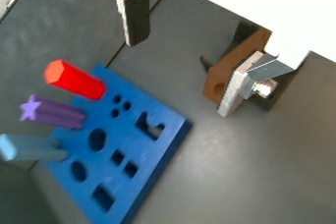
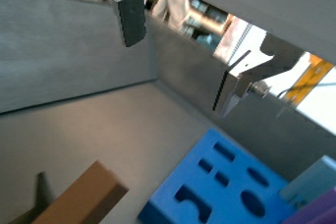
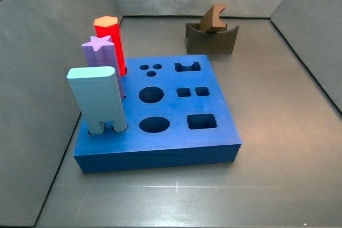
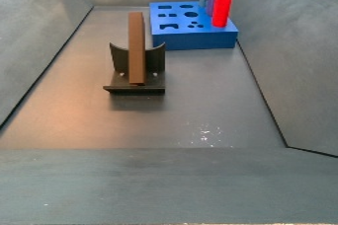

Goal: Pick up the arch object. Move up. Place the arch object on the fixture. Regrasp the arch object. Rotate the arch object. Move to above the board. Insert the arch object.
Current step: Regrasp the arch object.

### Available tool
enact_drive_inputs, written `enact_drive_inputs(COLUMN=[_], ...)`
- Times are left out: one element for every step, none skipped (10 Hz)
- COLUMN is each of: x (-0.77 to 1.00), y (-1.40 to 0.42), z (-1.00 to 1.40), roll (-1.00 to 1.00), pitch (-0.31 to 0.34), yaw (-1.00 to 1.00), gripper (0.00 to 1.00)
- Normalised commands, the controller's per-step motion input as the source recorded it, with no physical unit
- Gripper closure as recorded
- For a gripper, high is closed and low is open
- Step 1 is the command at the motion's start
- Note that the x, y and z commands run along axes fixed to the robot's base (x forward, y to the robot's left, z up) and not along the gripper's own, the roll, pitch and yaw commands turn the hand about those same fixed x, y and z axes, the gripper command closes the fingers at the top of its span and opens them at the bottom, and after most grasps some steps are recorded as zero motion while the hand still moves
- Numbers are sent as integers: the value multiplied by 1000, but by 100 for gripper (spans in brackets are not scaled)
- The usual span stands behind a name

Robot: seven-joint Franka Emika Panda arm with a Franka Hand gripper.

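Arch object [image 4: 134,43] lying tilted in the fixture [image 4: 136,74], long axis slanted, fixture on the floor well apart from the board [image 3: 163,112]. Gripper [image 1: 197,56] empty with jaws spread wide, raised off the floor; in a wrist view arch object [image 1: 226,72] just beside one finger [image 1: 246,84], not between the plates. Probably regrasp next: needs jaws shifted sideways to straddle the tilted bar.

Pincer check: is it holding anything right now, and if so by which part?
Nothing is held. The pincer is open with only air between its fingers; the arch object rests in the fixture.
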Motion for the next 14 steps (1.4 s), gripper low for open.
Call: enact_drive_inputs(x=[-4, -7, -6, -2, 6, 11, 13, 12, 17, 29, 47, 66, 78, 91], y=[-41, -31, -25, -23, -20, -20, -19, -19, -20, -22, -26, -30, -33, -35], z=[23, 12, 5, 9, 4, 5, 8, 9, 9, 3, -3, -7, -3, -5], roll=[1000, 1000, 1000, 1000, 1000, 1000, 1000, 1000, 1000, 1000, 1000, 1000, 1000, 1000], pitch=[52, 49, 48, 45, 43, 42, 43, 50, 55, 65, 72, 85, 98, 113], yaw=[45, 45, 46, 46, 47, 48, 49, 51, 52, 56, 58, 63, 68, 74], gripper=[0, 0, 0, 0, 0, 0, 0, 0, 0, 0, 0, 0, 0, 0])
